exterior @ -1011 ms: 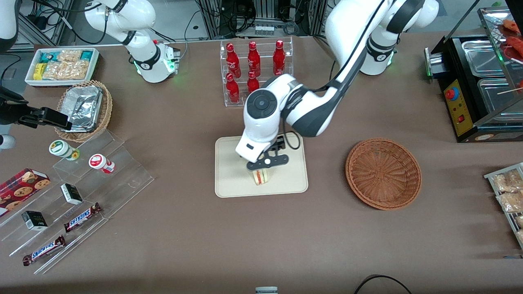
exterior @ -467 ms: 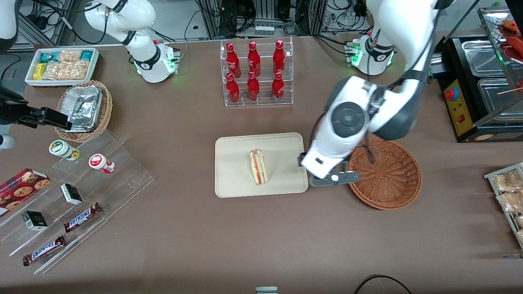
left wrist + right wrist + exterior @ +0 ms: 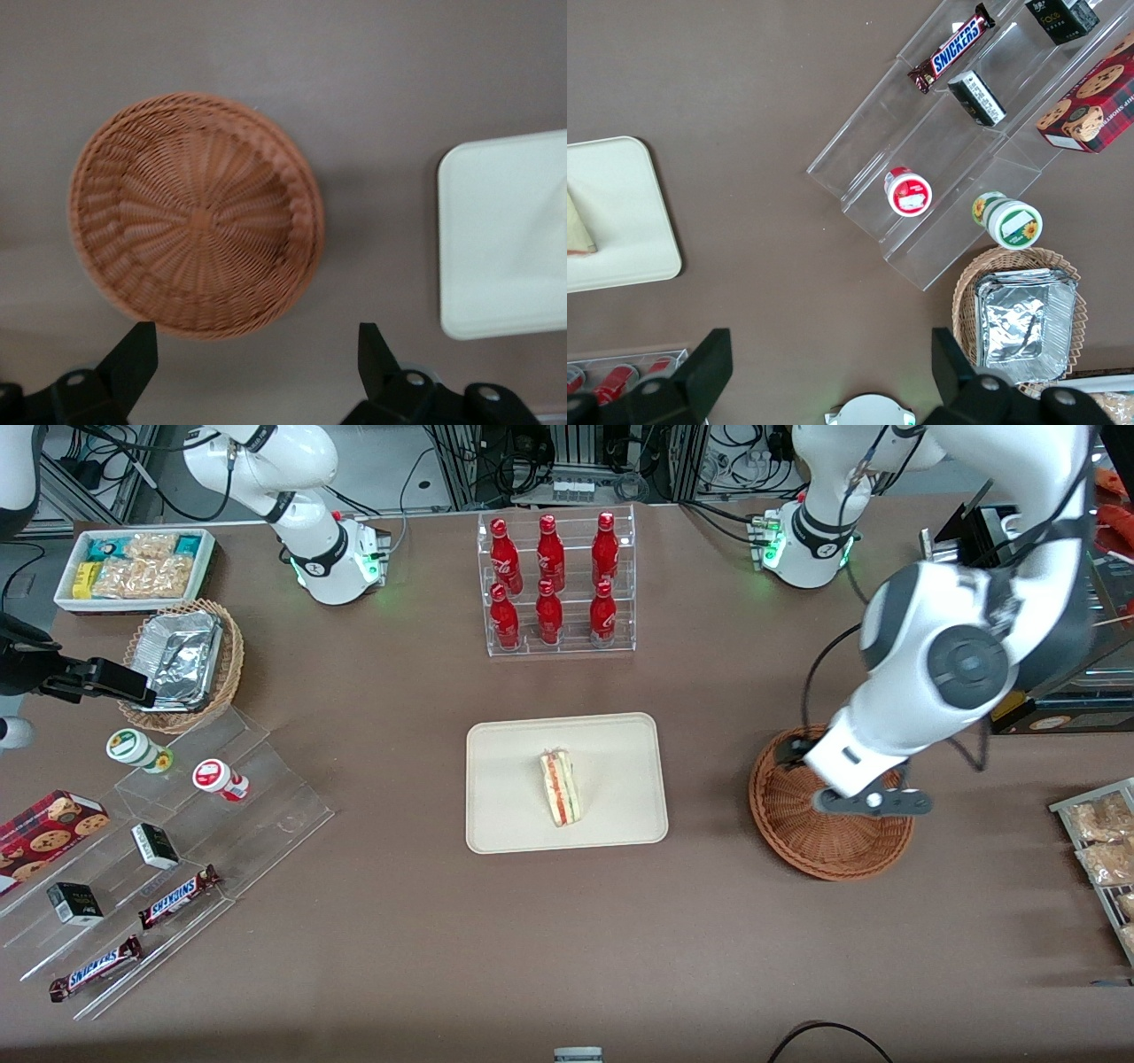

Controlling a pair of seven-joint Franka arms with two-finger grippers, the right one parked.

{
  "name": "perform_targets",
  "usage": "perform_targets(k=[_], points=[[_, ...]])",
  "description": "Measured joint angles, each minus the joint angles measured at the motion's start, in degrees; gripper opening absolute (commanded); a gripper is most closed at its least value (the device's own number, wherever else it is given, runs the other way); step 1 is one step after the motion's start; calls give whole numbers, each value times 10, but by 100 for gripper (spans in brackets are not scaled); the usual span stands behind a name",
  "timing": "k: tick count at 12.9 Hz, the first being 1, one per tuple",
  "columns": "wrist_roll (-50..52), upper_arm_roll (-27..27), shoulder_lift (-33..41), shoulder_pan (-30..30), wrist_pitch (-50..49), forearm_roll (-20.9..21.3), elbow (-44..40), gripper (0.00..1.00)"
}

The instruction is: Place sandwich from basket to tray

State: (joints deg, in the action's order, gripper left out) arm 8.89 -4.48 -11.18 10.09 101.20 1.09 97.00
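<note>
Toward the parked arm's end of the table, a light tan wicker basket holding silver foil containers (image 3: 182, 660) is noted, with clear acrylic display steps (image 3: 177, 850) carrying snack bars and small cups nearer the front camera.

At mid-table, the flat cream-beige rectangular tray (image 3: 505, 815) is seen. The small triangular sandwich of pale bread with red and green filling (image 3: 561, 788) is lying on it, about at its centre, free of any contact with the arm. A clear rack of red bottles (image 3: 554, 584) is placed farther from the front camera than the tray.

Toward the working arm's end, the round reddish-brown woven wicker basket (image 3: 797, 841) is recorded with nothing in it. The left arm's gripper (image 3: 873, 804) is held above this basket, well apart from the tray. In the wrist view its fingers (image 3: 137, 350) are spread wide and nothing is held between them.
</note>
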Motion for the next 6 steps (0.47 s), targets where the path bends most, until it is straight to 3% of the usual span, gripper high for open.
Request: perform_targets(k=[6], points=[[-108,1,95,-74,-100,0,10,100]])
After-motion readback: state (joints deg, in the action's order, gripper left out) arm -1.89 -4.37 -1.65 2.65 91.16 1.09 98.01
